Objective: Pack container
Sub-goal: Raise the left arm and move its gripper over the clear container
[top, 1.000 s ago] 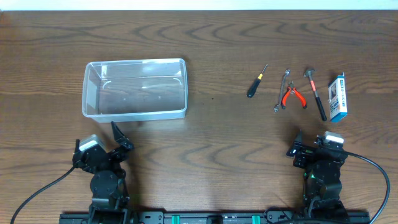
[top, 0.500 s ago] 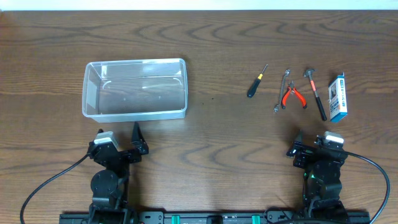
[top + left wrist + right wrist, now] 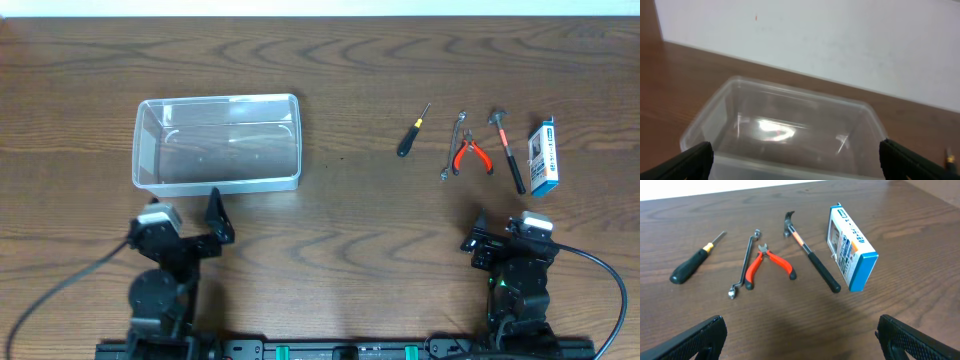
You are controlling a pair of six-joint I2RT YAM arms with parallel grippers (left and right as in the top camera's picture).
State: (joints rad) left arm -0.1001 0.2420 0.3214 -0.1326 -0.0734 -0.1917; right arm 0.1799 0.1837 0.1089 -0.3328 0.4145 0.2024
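Observation:
The container [image 3: 218,186] is a clear rectangular bin on the left half of the table, with nothing in it. It fills the lower middle of the left wrist view [image 3: 790,165]. My left gripper [image 3: 195,215] is open just in front of its near wall, its fingers [image 3: 797,165] spread much less wide than the bin's near end. My right gripper [image 3: 503,225] is open and empty at the front right, its fingers [image 3: 802,340] over bare wood.
A row of items lies at the right: a screwdriver [image 3: 411,133] [image 3: 692,262], a wrench [image 3: 453,147] [image 3: 745,262], red pliers [image 3: 471,155] [image 3: 769,262], a hammer [image 3: 508,153] [image 3: 812,262] and a small blue-and-white box [image 3: 542,156] [image 3: 850,247].
My left gripper swung right, then came back left and moved forward, closer to the container's near wall. The right arm and all objects have not moved.

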